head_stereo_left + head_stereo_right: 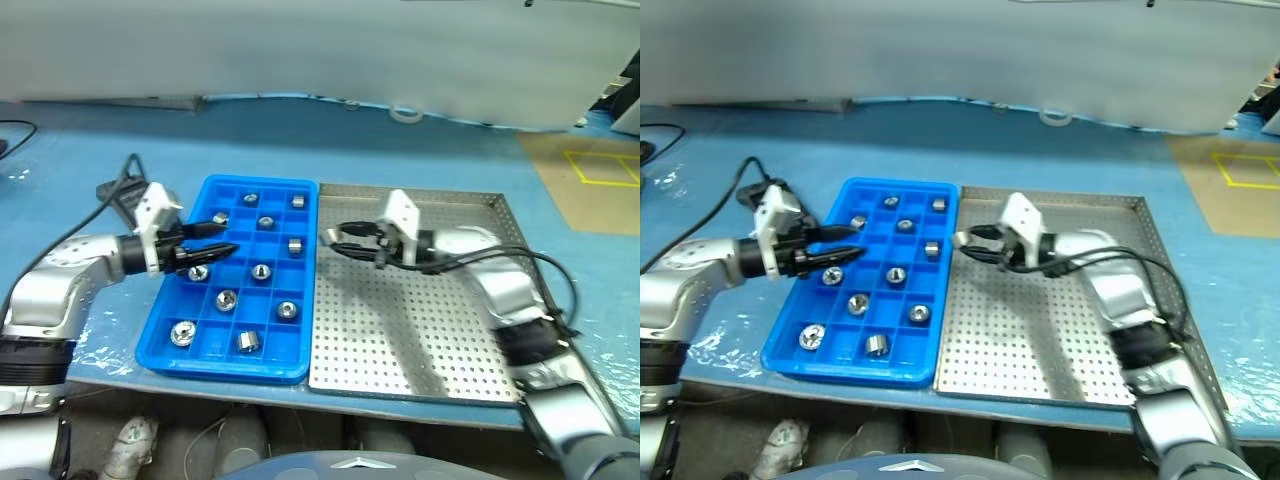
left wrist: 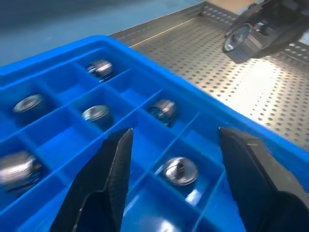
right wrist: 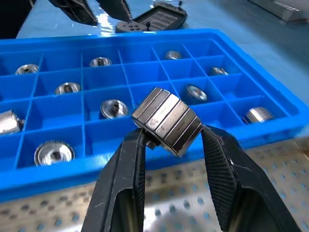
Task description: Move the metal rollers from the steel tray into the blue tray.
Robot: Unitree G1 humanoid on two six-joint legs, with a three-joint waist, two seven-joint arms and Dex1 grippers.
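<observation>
Over the blue tray (image 1: 160,330), at its left edge, the L gripper (image 1: 222,238) hung w/ its two black fingers (image 2: 108,179) apart and nothing between them, tips pointing toward the tray's middle cells. Below it the tray sat on a blue tabletop (image 1: 60,190), long side touching the steel tray (image 1: 470,360) on its right. Eleven rollers (image 1: 262,271) lay in the blue tray, one per cell, spread through several rows; some stood on end w/ the hollow centre up, others lay on their sides. Steel tray's perforated floor showed no loose rollers in the head views. R gripper (image 1: 338,236) hovered above the steel tray's far-left corner, just beside the blue tray's rim, fingers pointing left. Its fingers (image 3: 125,179) were closed on one roller (image 3: 168,121), a shiny ribbed cylinder pinched at the tips and tilted, seen in the R wrist view w/ the blue tray's cells right behind it. A black controller (image 3: 154,20) lay on the tabletop beyond the blue tray's left side, near the L arm. Grippers were apart, w/ the width of the blue tray between them.
</observation>
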